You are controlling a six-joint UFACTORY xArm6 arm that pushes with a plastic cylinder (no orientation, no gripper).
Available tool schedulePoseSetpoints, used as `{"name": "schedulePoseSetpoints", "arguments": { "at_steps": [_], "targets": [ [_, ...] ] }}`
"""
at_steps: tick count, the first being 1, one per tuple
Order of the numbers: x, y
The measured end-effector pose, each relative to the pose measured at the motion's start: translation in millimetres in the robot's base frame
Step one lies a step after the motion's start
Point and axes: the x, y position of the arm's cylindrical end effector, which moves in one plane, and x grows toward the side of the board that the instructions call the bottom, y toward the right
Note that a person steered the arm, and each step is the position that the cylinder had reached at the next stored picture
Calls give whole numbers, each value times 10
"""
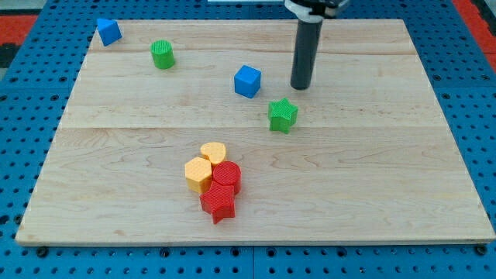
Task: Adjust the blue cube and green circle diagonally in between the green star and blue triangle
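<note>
The blue cube sits on the wooden board a little above the middle. The green circle, a short cylinder, stands toward the view's top left. The blue triangle lies at the top-left corner of the board. The green star lies just below and right of the blue cube. My tip rests on the board right of the blue cube and above the green star, touching neither.
A tight cluster sits below the middle: a yellow heart-like block, a yellow hexagon, a red cylinder and a red star. A blue pegboard surrounds the board.
</note>
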Motion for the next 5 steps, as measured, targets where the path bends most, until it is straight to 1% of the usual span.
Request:
{"name": "schedulePoseSetpoints", "arguments": {
  "at_steps": [1,2,3,4,5],
  "targets": [
    [-69,-647],
    [-87,-974],
    [-546,-1067],
    [-856,-1646],
    [-828,-2179]
  ]
}}
